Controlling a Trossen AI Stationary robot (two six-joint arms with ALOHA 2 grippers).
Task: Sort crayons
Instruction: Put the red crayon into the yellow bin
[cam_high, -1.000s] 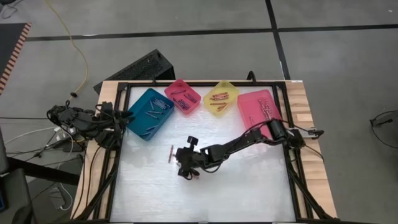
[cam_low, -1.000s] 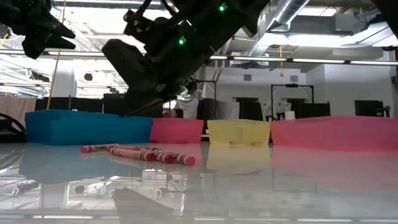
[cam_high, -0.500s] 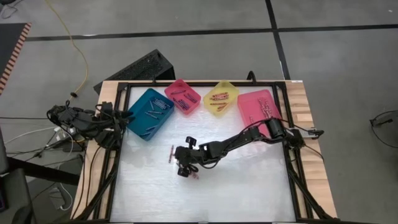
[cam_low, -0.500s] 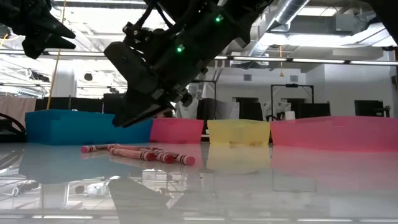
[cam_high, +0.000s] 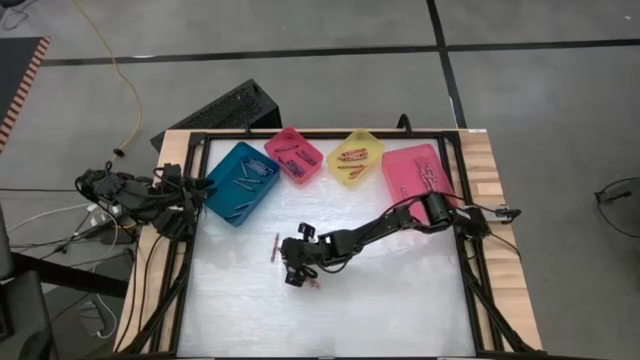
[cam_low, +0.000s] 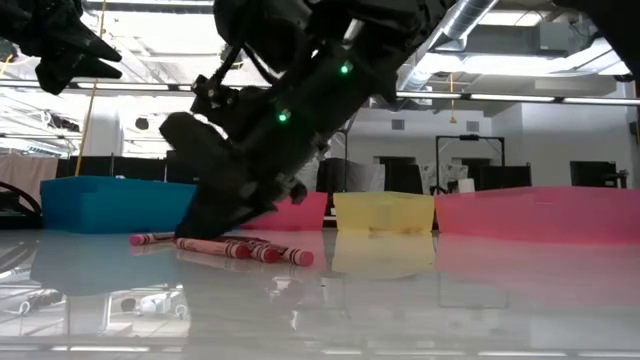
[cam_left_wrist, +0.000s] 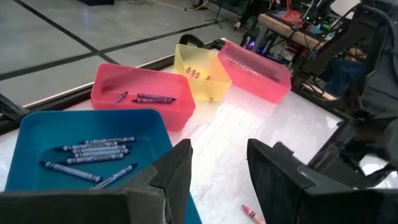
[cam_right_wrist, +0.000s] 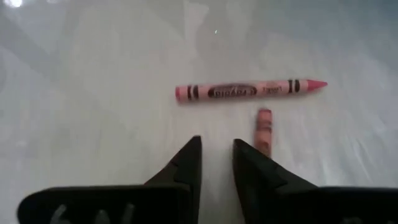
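The right tool (cam_right_wrist: 216, 163) hangs low over the white surface (cam_high: 400, 300) near its centre, fingers slightly parted and empty. Just beyond the fingertips a pink paper-wrapped crayon (cam_right_wrist: 250, 91) lies flat, its long axis crosswise to the fingers. A second pink crayon (cam_right_wrist: 264, 127) lies beside one fingertip, roughly parallel to the fingers. In the high view, loose crayons (cam_high: 276, 247) sit at 9 o'clock from this tool. The left tool (cam_left_wrist: 217, 168) waits at the surface's left edge, open, by the teal plastic bin (cam_high: 238, 183).
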